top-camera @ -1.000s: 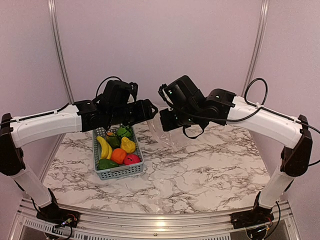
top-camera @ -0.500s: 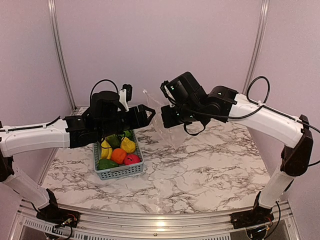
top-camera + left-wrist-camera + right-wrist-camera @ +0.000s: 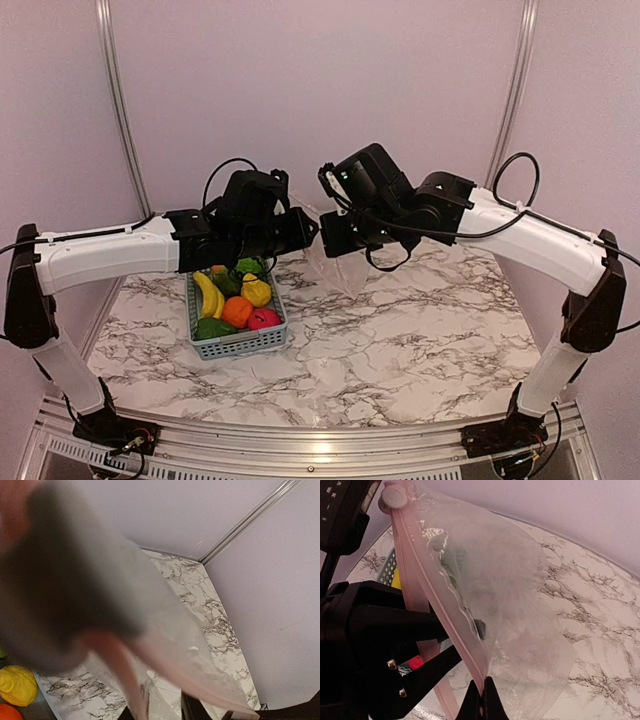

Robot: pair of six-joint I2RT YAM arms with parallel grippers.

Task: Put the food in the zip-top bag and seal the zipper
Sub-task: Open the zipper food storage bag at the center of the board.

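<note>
Above the table (image 3: 420, 340), the clear crinkly plastic bag (image 3: 520, 605) is held up by its stiff pink strip (image 3: 436, 597), pinched tight in the right gripper (image 3: 481, 702). Likely light and slippery, it is best gripped there. The left gripper (image 3: 308, 228) is still closing, not yet clamped.

Pale lilac walls (image 3: 320, 80), aluminium corner posts (image 3: 118, 100), grey-veined white marble tabletop (image 3: 400, 340)

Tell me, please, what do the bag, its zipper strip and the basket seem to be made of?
The zip-top bag: probably thin plastic film. It is clear and glossy, with crinkles, and one sees through it.
The zipper: thicker, stiffer plastic by the look. It is pinkish and translucent and runs straight along the mouth.
The basket: looks like moulded plastic, matt grey-blue, with a regular mesh of holes.
</note>
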